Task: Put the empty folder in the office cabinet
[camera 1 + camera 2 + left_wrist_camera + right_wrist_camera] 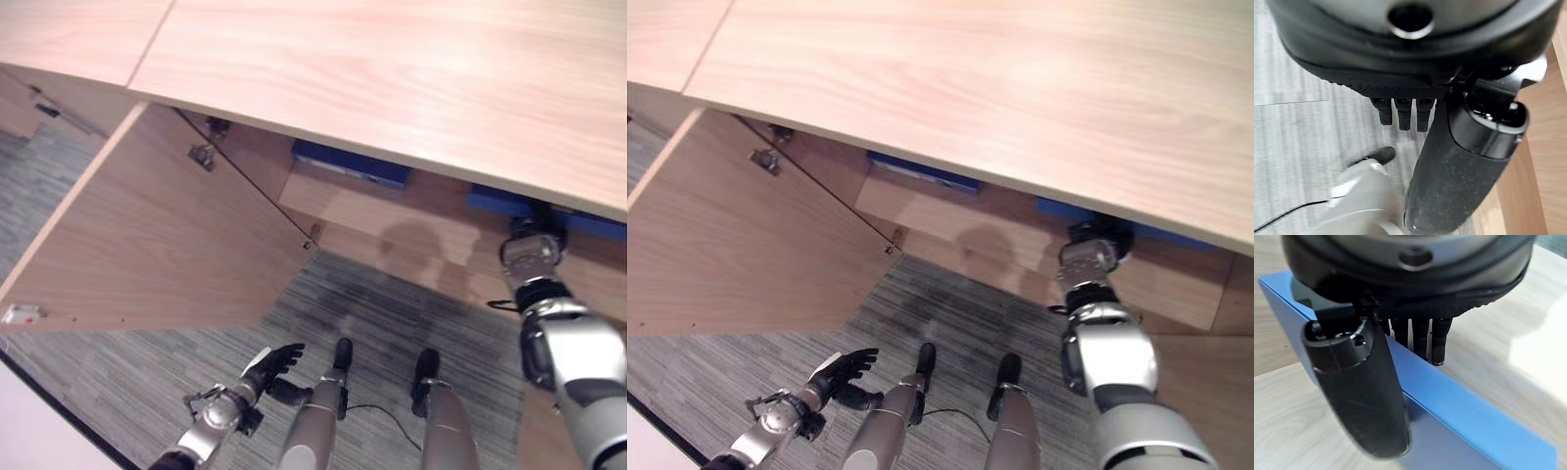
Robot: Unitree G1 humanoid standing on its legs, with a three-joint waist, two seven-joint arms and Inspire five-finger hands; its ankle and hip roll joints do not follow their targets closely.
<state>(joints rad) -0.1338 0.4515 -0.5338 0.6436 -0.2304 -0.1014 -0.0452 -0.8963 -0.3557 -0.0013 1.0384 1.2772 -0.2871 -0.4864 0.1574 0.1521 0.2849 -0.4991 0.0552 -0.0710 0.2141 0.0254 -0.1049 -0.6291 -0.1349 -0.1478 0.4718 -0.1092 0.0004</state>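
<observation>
Down by the carpet (392,323), the left hand (269,364) hangs loose-fingered and empty. Inside the cabinet (392,230), the open right hand (1400,333) straddles the upright blue folder (1474,421), thumb on one face, fingers on the other. Left leaning, I think the folder tips out past the open door (147,235); another blue folder (348,164) stands nearby.

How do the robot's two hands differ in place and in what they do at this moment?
The right hand reaches into the open cabinet; the left hand hangs low over the carpet. The right hand straddles the blue folder with open thumb and fingers, not yet gripping it; the left hand holds nothing, its fingers relaxed. Both are dark.
</observation>
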